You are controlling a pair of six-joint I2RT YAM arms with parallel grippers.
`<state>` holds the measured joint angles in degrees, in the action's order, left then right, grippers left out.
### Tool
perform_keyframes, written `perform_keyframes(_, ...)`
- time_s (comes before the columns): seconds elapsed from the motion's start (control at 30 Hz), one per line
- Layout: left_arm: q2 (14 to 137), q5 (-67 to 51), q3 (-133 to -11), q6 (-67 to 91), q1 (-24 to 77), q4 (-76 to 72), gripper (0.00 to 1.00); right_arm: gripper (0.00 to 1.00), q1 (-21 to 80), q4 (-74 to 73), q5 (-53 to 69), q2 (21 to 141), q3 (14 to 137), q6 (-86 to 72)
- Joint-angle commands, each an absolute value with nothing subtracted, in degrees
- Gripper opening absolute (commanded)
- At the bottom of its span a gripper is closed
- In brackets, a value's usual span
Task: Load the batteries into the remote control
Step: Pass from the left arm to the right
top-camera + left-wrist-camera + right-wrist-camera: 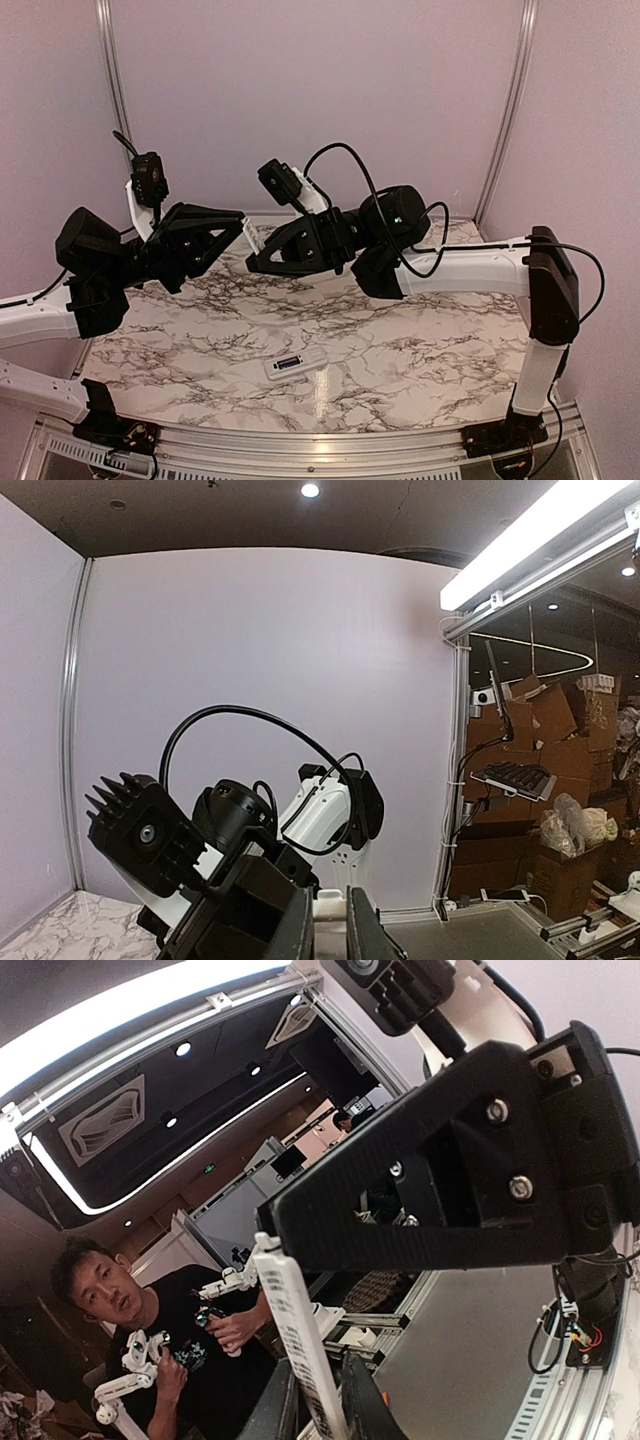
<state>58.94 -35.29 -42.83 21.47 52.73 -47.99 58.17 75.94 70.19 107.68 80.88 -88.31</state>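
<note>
The white remote control [295,365] lies flat on the marble table [420,350] near the front middle, with a dark oblong in its middle. I cannot pick out the black batteries as separate things. Both arms are raised above the back of the table, tip to tip. My right gripper [256,254] is shut on a thin white plastic strip [251,236] marked with rows of small marks, which also shows in the right wrist view [290,1330]. My left gripper [243,222] is closed on the strip's other end [335,908].
Purple walls stand at the back and both sides. A metal rail [330,455] runs along the table's front edge. In the right wrist view a person [150,1330] in a black shirt holds controllers beyond the table. The left gripper's black body [450,1180] fills that view's top right.
</note>
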Motion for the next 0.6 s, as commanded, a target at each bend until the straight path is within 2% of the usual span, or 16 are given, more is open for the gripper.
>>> perform_keyframes(0.0, 59.4, -34.6, -42.0, 21.3, 52.8, -49.7, 0.01, 0.13, 58.8, 105.4, 71.0, 107.0, 83.6, -88.4)
perform_keyframes(0.1, 59.3, -34.5, -42.2, 20.9, 52.8, -49.0, 0.04, 0.08, 58.9, 105.4, 70.9, 107.2, 83.8, -88.8)
perform_keyframes(0.13, 59.3, -34.3, -42.2, 20.7, 52.8, -48.4, 0.08, 0.06, 58.8, 105.3, 70.9, 107.3, 83.9, -89.0)
perform_keyframes(0.17, 59.1, -33.9, -42.5, 20.6, 52.8, -47.5, 0.17, 0.03, 58.9, 105.4, 70.9, 107.5, 84.0, -89.3)
perform_keyframes(0.27, 57.9, -31.6, -43.8, 18.5, 52.9, -42.1, 0.55, 0.00, 58.9, 105.4, 70.9, 108.2, 84.4, -90.8)
perform_keyframes(0.37, 54.5, -26.7, -47.2, 13.6, 52.7, -30.9, 0.75, 0.00, 58.6, 104.3, 71.2, 108.8, 83.7, -91.0)
perform_keyframes(0.47, 51.9, -20.2, -51.4, 9.6, 52.8, -16.7, 0.87, 0.00, 57.6, 101.2, 71.1, 108.8, 81.1, -89.6)
perform_keyframes(0.57, 50.8, -16.8, -54.7, 8.0, 52.6, -4.7, 0.88, 0.00, 55.8, 94.5, 70.8, 107.8, 76.9, -85.8)
